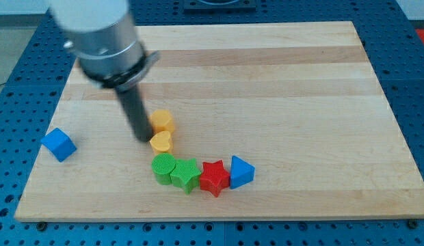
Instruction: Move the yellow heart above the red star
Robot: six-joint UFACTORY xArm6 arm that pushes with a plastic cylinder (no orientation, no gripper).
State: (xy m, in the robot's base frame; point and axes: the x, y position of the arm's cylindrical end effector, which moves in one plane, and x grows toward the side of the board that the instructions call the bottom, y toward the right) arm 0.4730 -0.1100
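The yellow heart [161,142] lies left of the board's middle, just below a yellow hexagon [162,121]. The red star [213,177] sits lower and to the right, in a row of blocks near the view's bottom. My tip [143,138] is at the end of the dark rod, touching or almost touching the yellow heart's left side. The heart is up and to the left of the red star, not directly above it.
A green cylinder [163,167] and a green star [186,175] sit left of the red star; a blue triangle [241,172] sits on its right. A blue cube [59,144] lies at the board's left edge. The wooden board [280,89] rests on a blue perforated table.
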